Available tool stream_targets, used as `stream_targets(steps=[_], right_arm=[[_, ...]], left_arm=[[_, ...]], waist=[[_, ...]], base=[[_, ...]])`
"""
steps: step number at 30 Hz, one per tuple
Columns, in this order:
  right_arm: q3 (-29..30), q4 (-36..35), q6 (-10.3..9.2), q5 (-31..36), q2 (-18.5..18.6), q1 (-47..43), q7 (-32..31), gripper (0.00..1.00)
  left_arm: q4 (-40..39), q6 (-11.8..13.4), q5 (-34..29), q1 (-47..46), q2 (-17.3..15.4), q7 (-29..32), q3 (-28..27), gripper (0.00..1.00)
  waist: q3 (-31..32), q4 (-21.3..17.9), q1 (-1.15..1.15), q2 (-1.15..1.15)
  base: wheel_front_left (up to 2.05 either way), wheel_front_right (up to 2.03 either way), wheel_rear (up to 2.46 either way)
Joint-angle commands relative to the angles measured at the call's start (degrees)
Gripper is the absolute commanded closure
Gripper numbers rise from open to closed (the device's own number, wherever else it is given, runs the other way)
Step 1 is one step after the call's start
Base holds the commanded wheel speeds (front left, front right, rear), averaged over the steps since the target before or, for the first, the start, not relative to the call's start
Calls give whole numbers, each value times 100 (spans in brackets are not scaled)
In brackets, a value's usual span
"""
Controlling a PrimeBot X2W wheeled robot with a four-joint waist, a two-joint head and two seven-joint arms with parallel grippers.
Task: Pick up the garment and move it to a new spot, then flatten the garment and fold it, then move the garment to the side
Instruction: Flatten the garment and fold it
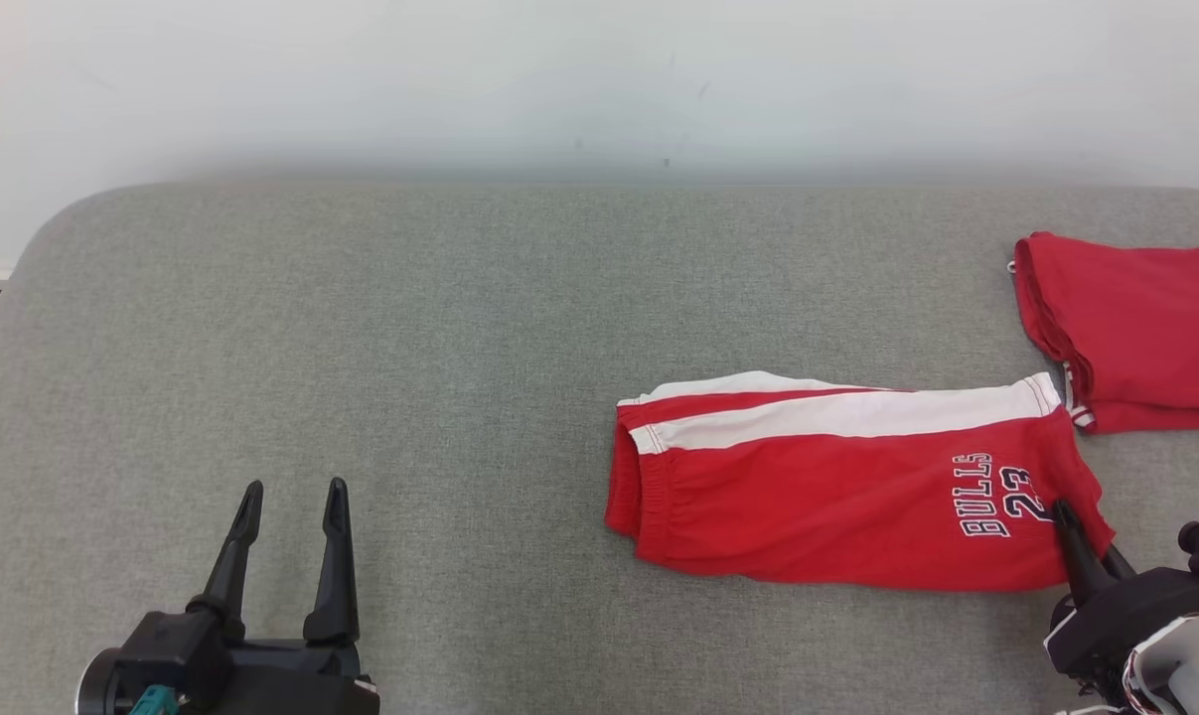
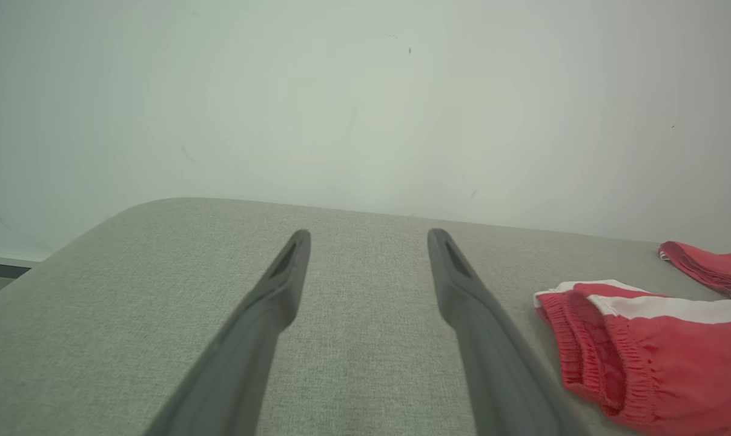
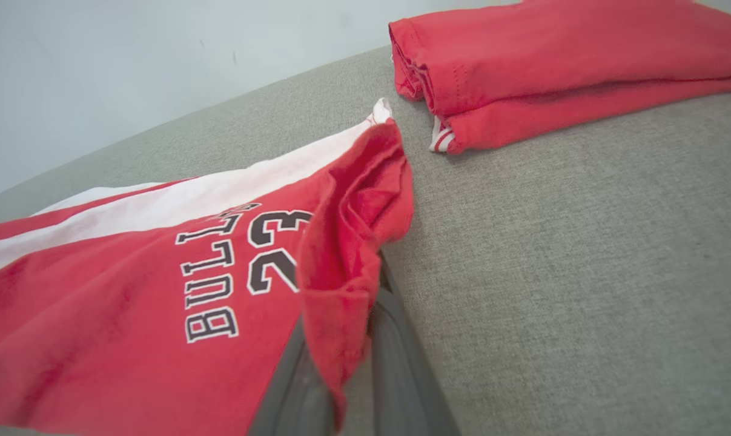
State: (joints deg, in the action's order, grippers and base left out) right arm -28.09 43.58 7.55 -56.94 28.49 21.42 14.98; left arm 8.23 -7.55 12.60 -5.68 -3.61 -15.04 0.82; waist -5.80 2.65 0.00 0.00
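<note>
Folded red shorts [image 1: 837, 487] lie right of centre on the grey bench [image 1: 361, 328]. The right gripper [image 1: 1066, 516], lower right, pinches their hem corner, likely to fold that end back leftward over the shorts. The left gripper [image 1: 294, 497], lower left, is spread and empty, out of the way.

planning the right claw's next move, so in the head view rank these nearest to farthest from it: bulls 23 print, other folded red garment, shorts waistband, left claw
1. BULLS 23 print, beside the right claw.
2. Folded red garment, far right, beyond it.
3. Waistband, left end of the shorts.
4. Left claw, lower left.
</note>
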Motion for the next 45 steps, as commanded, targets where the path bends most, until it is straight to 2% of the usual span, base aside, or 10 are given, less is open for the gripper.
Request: stream_targets(steps=[1, 6, 12, 25, 30, 36, 44, 45], right_arm=[[65, -38, -16, 115, -18, -37, 21, 100], [283, -304, -16, 704, -135, 91, 22, 100], [425, -890, -16, 1334, -471, 74, 23, 100], [216, -1934, -16, 2116, -1179, -106, -472, 100], [382, -2195, -16, 2280, -1454, -372, -613, 100], [351, -2238, -16, 2480, -1762, -608, -766, 100], [166, -1775, -16, 2529, -2180, -559, -630, 100], [110, -1736, -15, 2541, -2214, -531, -588, 68]], left_arm=[[-17, 13, -40, 90, -25, -18, -19, 0], [-13, 13, -41, 99, -33, -18, -48, 0], [-14, 13, -61, 112, -23, -18, -36, 0], [-4, 12, -21, -56, 23, -18, 76, 0], [4, 13, 24, -149, 44, -18, 143, 0], [32, 13, 52, -186, 66, -18, 223, 0], [87, 12, 61, -262, 74, -18, 249, 0], [92, 13, 69, -270, 75, -18, 260, 0]], waist=[[14, -16, 0, 0], [61, -47, 0, 0], [129, 11, 0, 0], [89, 455, 0, 0], [-1, 693, 0, 0], [-98, 838, 0, 0], [-152, 861, 0, 0], [-147, 856, 0, 0]], base=[[0, 0, 0], [0, 0, 0], [0, 0, 0], [0, 0, 0], [0, 0, 0], [0, 0, 0], [0, 0, 0], [0, 0, 0]])
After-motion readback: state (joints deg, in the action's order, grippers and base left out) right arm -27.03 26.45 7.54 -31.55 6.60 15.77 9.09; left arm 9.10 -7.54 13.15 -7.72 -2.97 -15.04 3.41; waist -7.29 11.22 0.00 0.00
